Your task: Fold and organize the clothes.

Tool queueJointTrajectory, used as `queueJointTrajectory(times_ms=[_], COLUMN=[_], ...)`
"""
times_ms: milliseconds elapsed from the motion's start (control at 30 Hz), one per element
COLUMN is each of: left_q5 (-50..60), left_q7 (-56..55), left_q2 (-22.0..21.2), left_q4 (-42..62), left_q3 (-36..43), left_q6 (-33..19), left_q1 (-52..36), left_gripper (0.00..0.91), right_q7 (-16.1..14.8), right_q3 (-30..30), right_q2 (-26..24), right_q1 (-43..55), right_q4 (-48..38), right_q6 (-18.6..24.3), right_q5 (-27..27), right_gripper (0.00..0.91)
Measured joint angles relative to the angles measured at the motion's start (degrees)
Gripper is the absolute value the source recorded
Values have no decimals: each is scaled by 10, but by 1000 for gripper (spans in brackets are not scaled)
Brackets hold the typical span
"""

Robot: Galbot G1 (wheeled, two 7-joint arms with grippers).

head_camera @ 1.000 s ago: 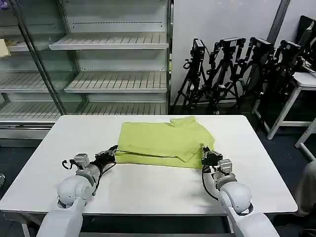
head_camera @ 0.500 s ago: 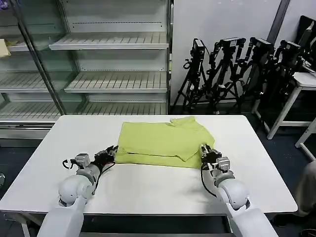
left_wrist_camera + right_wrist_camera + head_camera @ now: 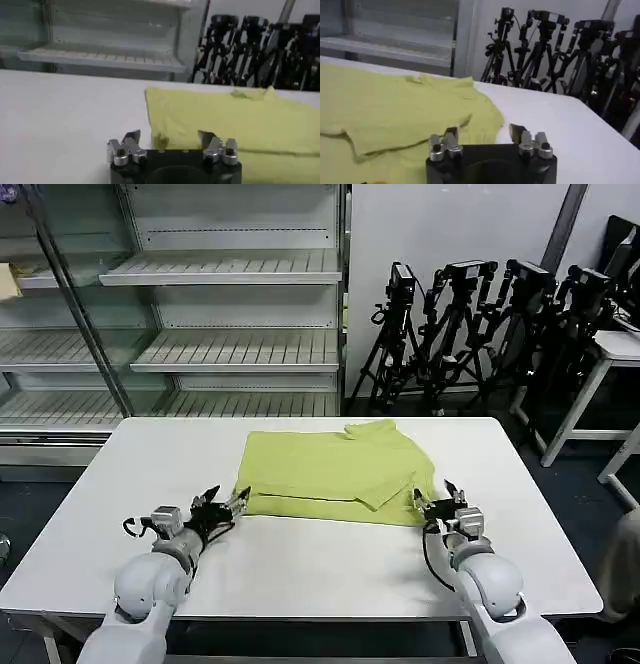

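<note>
At the shirt's near edge, both grippers sit low with fingers spread wide, holding nothing.

Left gripper (image 3: 225, 502) is at the near left corner of the folded T-shirt (image 3: 335, 467), right gripper (image 3: 437, 502) at its near right corner; each straddles the hem (image 3: 160, 141) without clamping it. Farther out, the shirt lies flat at the middle of the white table (image 3: 100, 494), with shelves (image 3: 230, 349) and tripods (image 3: 480, 324) behind.

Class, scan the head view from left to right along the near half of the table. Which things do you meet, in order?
Left gripper, open → lime T-shirt lying folded on the white table → right gripper, open.
</note>
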Motion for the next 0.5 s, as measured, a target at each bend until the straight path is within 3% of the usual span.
queueJointTrajectory(times_ms=[300, 333, 367, 400, 433, 500], left_q5=[11, 12, 12, 14, 15, 16], left_q7=[-12, -14, -15, -17, -18, -18], left_q2=[-5, -6, -6, -6, -6, -6], left_q4=[-10, -10, -10, -10, -10, -11], left_q3=[2, 2, 2, 3, 3, 6], left_q6=[2, 3, 3, 3, 3, 3], left_q1=[18, 18, 19, 20, 22, 24], left_gripper=[907, 907, 746, 191, 20, 20], right_q7=[-1, -3, -4, -5, -6, -8], right_q3=[18, 18, 18, 19, 21, 23], right_q2=[-8, -10, -11, -11, -12, -14], right_q1=[-36, -39, -41, -43, -45, -48], right_q4=[33, 35, 36, 37, 40, 43], right_q6=[-24, -25, -27, -28, -29, -31], right_q5=[31, 35, 38, 41, 44, 50], right_gripper=[907, 836, 524, 171, 50, 0])
